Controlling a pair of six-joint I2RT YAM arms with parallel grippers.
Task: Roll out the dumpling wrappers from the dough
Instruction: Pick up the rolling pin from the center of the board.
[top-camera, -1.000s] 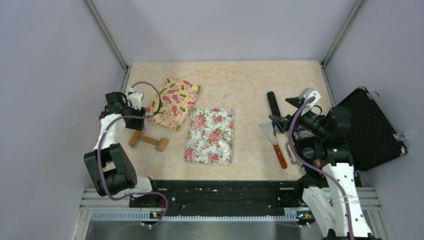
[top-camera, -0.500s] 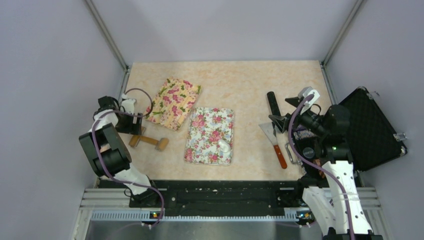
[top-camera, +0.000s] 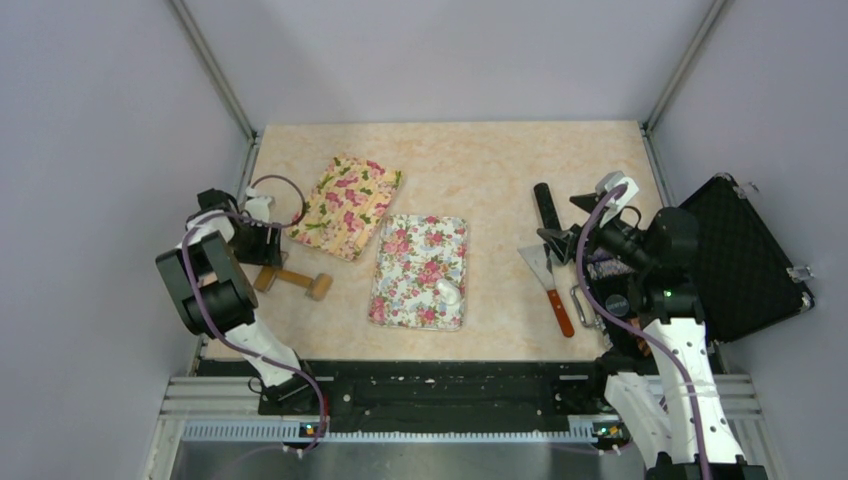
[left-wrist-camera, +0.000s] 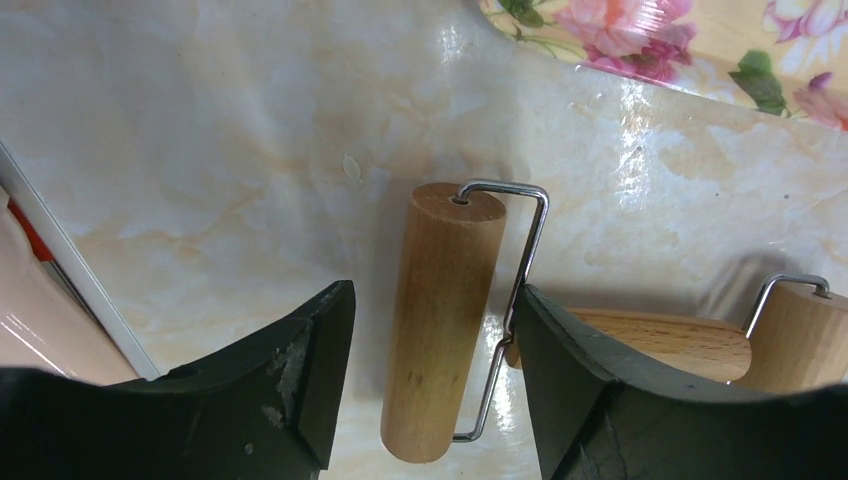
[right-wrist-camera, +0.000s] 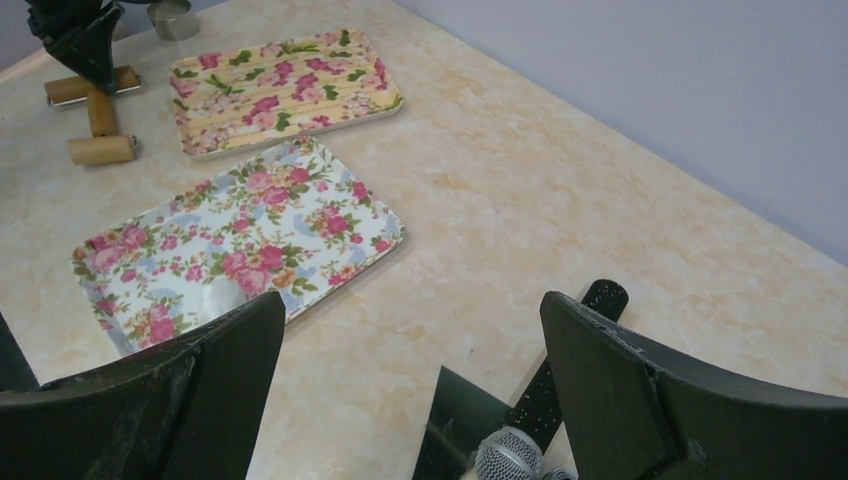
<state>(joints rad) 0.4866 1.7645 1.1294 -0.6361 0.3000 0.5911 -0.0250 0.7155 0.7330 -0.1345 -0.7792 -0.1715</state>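
**Q:** Left gripper (left-wrist-camera: 430, 330)?
**A:** Partly open, fingers astride one wooden barrel of the roller (left-wrist-camera: 445, 250). A gap shows at the left finger. Whether the right finger touches the wire bracket cannot be told.

**Q:** Right gripper (right-wrist-camera: 410, 370)?
**A:** Spread wide, holding nothing. A black handle (right-wrist-camera: 600, 297) lies below, near its right finger.

**Q:** Dough (top-camera: 449, 292)?
**A:** A small white piece on the white floral tray (top-camera: 420, 250), between the two grippers and well apart from both. It is perhaps a scrap rather than a disc.
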